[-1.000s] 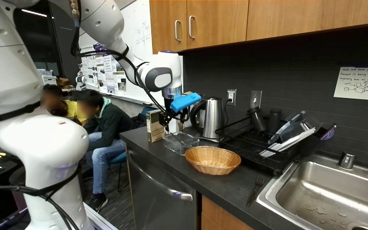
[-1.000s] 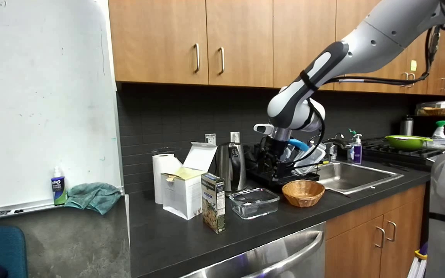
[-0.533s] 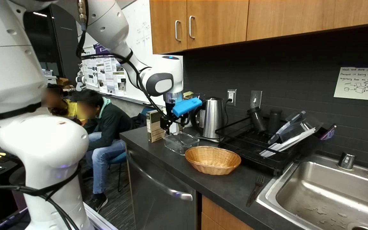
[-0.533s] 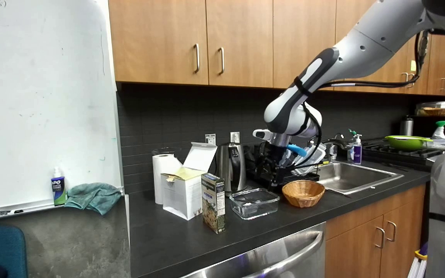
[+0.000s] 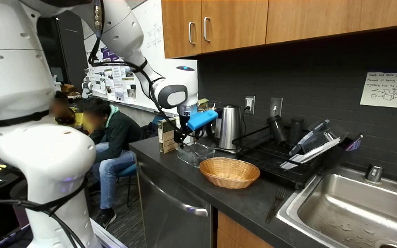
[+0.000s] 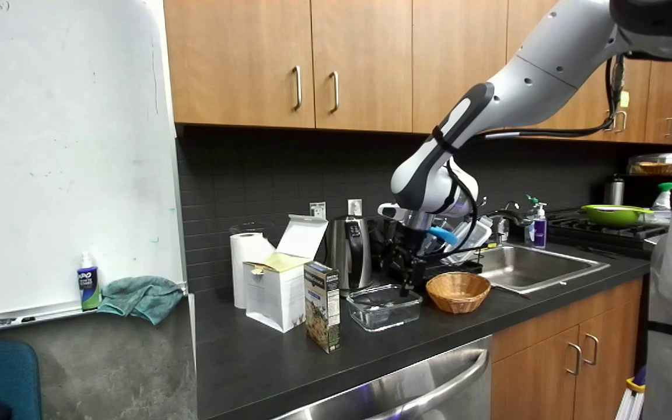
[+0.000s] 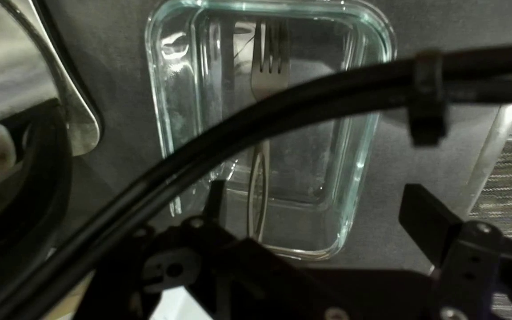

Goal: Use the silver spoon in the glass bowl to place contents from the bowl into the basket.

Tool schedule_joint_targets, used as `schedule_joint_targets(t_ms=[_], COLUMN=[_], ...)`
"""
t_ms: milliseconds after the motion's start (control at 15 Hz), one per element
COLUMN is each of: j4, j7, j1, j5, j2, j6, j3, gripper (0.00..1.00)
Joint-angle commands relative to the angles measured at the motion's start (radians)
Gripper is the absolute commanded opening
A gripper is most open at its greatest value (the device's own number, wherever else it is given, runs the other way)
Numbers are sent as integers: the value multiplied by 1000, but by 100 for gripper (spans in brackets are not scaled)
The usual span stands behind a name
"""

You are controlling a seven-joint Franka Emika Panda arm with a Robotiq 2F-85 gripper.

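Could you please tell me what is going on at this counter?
A Franka arm has its gripper at the rectangular glass container, jaws apart and holding nothing. A silver fork is in the container; reflections make anything else in there hard to tell. The aim is apparently to use that fork to move what the container holds into the wicker basket, which stands beside the container on the counter. The gripper has not taken the fork yet, so the transfer seems still to come.

Rounded white arm [image 5: 55,151], dark grey panel [image 5: 164,93], strapped black cables [image 7: 265,119], blue block [image 5: 202,120], black fingers [image 7: 428,222]
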Motion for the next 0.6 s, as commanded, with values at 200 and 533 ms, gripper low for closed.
schedule_joint_targets(t_ms=[200, 533], j4=[28, 32], j7=[-80, -125], j1=[-41, -66], j5=[69, 89], j2=[54, 72], j6=[46, 62], j3=[53, 71], gripper=[100, 100])
